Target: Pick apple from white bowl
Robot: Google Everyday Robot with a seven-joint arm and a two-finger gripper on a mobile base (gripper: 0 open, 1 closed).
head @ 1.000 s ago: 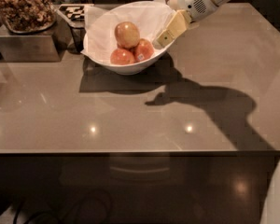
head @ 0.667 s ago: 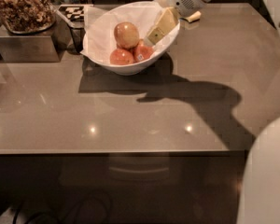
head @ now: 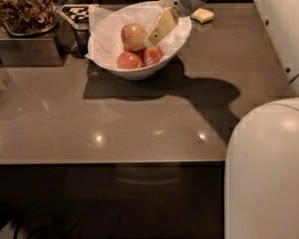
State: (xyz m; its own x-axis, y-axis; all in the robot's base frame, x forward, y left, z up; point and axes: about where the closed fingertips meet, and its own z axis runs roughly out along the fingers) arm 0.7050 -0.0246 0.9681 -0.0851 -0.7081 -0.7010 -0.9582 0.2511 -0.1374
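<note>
The white bowl [head: 177, 44] stands at the back of the counter, lined with white paper. The apple [head: 132, 36], large and pale with a pinkish blush, lies on top of two smaller red apples [head: 129, 60], [head: 152, 56]. My gripper [head: 156, 34] reaches down from the upper right into the bowl, its cream tip just right of the apple and above the right red apple. It holds nothing that I can see.
A metal tray with brown snacks [head: 21, 9] stands at the back left. A checkered marker [head: 78, 14] lies left of the bowl. A pale sponge-like object [head: 202, 16] lies right of the bowl. The robot's white body [head: 269, 168] fills the lower right.
My gripper has moved left from the bowl's right rim into the bowl, ending next to the large apple. The apples have not moved.
</note>
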